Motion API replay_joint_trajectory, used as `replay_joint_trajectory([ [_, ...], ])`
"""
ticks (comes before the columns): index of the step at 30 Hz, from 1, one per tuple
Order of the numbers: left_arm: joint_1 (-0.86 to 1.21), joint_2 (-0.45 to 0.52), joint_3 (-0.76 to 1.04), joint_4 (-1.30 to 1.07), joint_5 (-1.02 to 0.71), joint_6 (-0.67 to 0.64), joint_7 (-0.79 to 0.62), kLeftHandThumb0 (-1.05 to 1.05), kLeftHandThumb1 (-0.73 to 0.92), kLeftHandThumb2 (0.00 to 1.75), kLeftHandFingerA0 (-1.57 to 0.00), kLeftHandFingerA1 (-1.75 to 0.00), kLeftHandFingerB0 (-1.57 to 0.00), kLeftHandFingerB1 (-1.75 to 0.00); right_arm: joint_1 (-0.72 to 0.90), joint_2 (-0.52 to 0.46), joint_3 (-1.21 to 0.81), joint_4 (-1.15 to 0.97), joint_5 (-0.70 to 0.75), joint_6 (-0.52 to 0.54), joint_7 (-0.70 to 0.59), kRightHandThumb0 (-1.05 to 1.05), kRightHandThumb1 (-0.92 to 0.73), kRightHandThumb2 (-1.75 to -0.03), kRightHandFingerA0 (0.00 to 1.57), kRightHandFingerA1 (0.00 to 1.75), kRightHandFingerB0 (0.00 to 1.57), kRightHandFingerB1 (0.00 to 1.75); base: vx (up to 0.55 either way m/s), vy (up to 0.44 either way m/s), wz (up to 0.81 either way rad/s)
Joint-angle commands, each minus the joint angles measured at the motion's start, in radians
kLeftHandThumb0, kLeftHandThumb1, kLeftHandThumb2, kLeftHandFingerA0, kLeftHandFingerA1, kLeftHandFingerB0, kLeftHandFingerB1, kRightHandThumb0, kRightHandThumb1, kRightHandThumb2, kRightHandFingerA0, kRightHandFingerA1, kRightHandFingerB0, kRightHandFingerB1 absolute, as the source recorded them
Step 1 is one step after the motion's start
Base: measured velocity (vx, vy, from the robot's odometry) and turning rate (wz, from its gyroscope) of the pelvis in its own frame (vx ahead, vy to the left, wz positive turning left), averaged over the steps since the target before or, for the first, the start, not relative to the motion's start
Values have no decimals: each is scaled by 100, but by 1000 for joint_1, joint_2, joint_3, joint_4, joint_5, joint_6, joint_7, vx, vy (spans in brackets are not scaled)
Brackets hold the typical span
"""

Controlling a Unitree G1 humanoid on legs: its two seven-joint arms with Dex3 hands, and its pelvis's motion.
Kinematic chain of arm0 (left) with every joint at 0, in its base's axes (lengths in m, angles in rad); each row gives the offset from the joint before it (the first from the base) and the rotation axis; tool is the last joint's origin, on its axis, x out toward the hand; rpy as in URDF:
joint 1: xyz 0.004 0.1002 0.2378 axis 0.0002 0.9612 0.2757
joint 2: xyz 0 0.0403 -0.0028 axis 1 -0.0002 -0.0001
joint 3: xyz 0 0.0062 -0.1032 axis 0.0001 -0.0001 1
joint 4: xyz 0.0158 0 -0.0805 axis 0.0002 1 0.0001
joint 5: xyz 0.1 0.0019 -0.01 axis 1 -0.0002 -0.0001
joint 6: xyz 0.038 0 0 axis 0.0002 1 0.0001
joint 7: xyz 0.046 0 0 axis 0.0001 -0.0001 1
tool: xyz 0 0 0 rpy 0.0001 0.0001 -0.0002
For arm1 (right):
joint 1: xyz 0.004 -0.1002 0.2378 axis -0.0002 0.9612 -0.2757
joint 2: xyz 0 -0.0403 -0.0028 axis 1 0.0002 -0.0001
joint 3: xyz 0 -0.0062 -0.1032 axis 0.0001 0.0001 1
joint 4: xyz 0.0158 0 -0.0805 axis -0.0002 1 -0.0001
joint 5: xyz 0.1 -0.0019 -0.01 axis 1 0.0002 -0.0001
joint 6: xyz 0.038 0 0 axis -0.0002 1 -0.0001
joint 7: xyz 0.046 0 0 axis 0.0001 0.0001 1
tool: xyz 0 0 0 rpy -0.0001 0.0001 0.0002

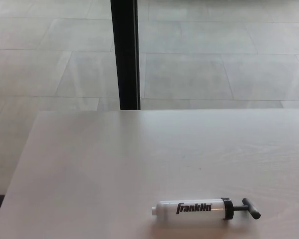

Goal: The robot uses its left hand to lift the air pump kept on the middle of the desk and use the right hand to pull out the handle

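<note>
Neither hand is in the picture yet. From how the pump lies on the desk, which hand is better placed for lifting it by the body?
Probably the left. The air pump lies flat with its white body toward the robot's left and the black handle toward its right.

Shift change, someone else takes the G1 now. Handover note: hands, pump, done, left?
Hands: neither the left nor the right shows in the head view.
Air pump: lying on its side on the desk, near the front edge and a little to the robot's right. White barrel with "Franklin" lettering, black collar, and the black T-handle pointing toward the robot's right. The handle sits close to the collar, so it looks pushed in.
Done: nothing yet; the pump is untouched on the desk.
Left: lift the pump with the left hand, then pull the handle out with the right.
</note>
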Motion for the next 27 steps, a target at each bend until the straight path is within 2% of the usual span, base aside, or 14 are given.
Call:
replay_joint_trajectory([
  [1,-41,64,205,22,-222,43,11,-46,58,57,-67,-68,-46,-47,-40,-72,-162,22,186,-26,-4,-61,-62,-59,66,58,36,34,0,0,0],
  [3,-85,86,285,23,-281,54,3,-48,52,86,-52,-74,-39,-59,-71,-113,-226,34,237,10,28,-66,-54,-89,46,62,18,45,0,0,0],
  [4,-93,92,294,18,-278,60,5,-51,55,88,-51,-71,-37,-57,-77,-118,-236,28,237,12,21,-63,-70,-61,46,54,25,32,0,0,0],
  [6,-132,104,308,-7,-275,67,27,-52,55,88,-50,-70,-39,-58,-117,-141,-270,-2,256,22,-2,-68,-55,-89,41,61,17,45,0,0,0],
  [7,-167,122,296,-47,-257,53,18,-52,72,61,-65,-66,-59,-52,-144,-168,-277,-29,255,37,-1,-70,-57,-92,31,56,15,44,0,0,0],
  [8,-239,127,298,-95,-260,47,34,-54,68,61,-66,-59,-54,-49,-183,-196,-276,-66,247,61,-14,-67,-72,-62,34,47,20,30,0,0,0],
  [9,-262,128,300,-110,-264,43,28,-51,68,60,-58,-58,-49,-49,-196,-200,-284,-77,256,59,-1,-69,-57,-91,26,55,11,43,0,0,0],
  [12,-344,130,247,-232,-211,29,54,-58,66,60,-70,-53,-58,-48,-246,-225,-284,-126,249,64,11,-79,-56,-92,42,56,20,44,0,0,0],
  [13,-365,99,236,-307,-221,41,45,-58,65,60,-70,-54,-58,-48,-256,-239,-274,-159,234,51,2,-75,-68,-61,52,47,29,31,0,0,0],
  [15,-390,38,183,-568,-214,125,99,-59,67,60,-76,-56,-63,-48,-278,-226,-248,-261,218,51,-4,-67,-69,-61,53,52,28,32,0,0,0],
  [16,-413,8,157,-664,-219,137,111,-59,66,60,-78,-57,-65,-48,-287,-214,-233,-311,217,46,11,-69,-54,-91,49,63,21,46,0,0,0],
  [17,-428,-17,124,-748,-204,159,141,-61,65,60,-82,-55,-68,-48,-284,-201,-214,-380,207,58,6,-66,-71,-62,52,55,26,32,0,0,0],
  [26,-533,-229,-270,-1274,-48,281,188,-60,69,61,-66,-57,-53,-49,-344,-20,31,-748,134,68,7,-66,-72,-62,50,43,32,31,0,0,0],
  [27,-541,-241,-309,-1281,-16,276,174,-51,59,101,-62,-71,-38,-58,-337,-4,60,-787,123,86,7,-65,-71,-62,48,43,33,31,0,0,0],
])
